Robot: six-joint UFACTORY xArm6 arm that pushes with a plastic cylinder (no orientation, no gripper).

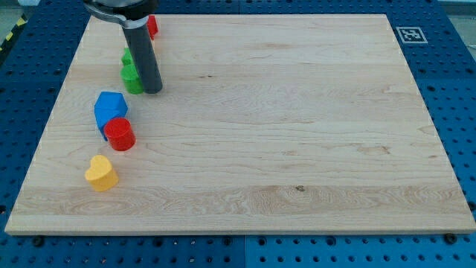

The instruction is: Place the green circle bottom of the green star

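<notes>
My tip rests on the board near the view's top left. It touches the right side of a green block with a round outline, the circle. A second green block sits just above that one, mostly hidden by the rod; I cannot make out its shape. The two green blocks touch or nearly touch.
A red block sits behind the rod at the top edge. A blue block lies below the green ones, with a red circle touching its lower side. A yellow heart lies further down. The wooden board lies on a blue pegboard.
</notes>
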